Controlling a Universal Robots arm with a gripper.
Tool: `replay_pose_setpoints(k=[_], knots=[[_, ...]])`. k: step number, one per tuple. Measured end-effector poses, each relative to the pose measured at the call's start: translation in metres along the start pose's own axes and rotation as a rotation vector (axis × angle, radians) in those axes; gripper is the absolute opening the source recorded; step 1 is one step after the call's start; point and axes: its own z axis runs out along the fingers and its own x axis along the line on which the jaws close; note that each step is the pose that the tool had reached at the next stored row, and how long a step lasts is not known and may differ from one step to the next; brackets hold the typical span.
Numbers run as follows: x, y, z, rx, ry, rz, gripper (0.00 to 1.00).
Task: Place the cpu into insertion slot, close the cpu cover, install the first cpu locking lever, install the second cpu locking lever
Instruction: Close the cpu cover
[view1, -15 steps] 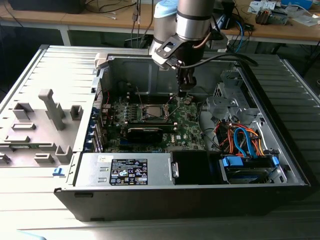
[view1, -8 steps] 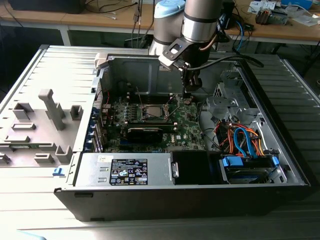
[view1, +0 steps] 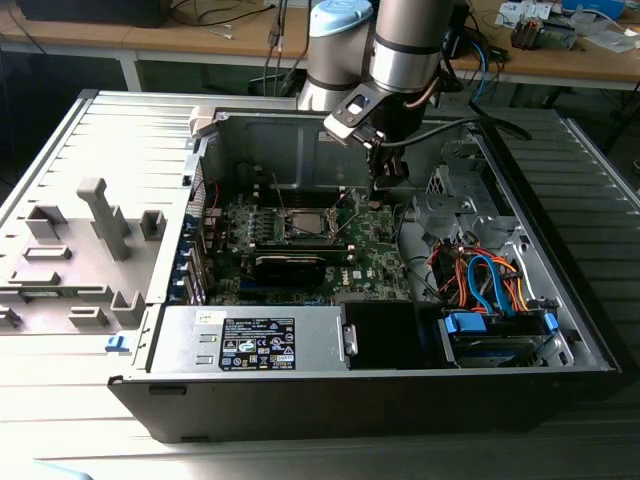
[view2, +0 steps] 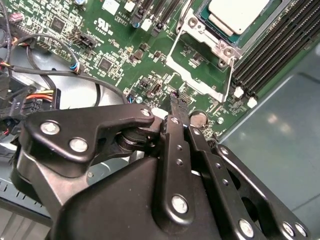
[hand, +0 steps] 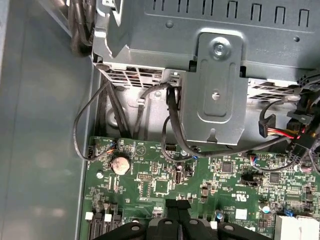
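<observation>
Inside the open computer case, the exterior view shows the gripper (view1: 385, 190) over the green board (view1: 380, 265), near the insertion slot (view1: 305, 222); in the second wrist view its fingers are pinched together on nothing, the cpu (view2: 235, 15) lies in the slot, and the cpu cover (view2: 196, 79) is open beside it; in the first wrist view the round battery (hand: 120, 164) is near.

1. Exterior view: bright light whitens the grey ribbed surface (view1: 60, 130); the computer case (view1: 300, 150) interior is dimmer.
2. Second wrist view: the cpu (view2: 235, 15) gleams pale; soft glare patches the case wall (view2: 280, 125).
3. First wrist view: even, soft light on the drive cage (hand: 215, 100).
</observation>
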Motion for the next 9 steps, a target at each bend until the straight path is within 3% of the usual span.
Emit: replay_pose_setpoints(k=[2,5,6,9], knots=[[0.0001,0.0008,0.0027,0.0041,0.0004,0.000,0.11],[0.0004,0.0034,0.0067,0.0193,0.0020,-0.001,0.11],[0.0006,0.0037,0.0070,0.0200,0.0023,-0.001,0.11],[0.0010,0.0038,0.0081,0.0191,0.0119,0.000,0.11]])
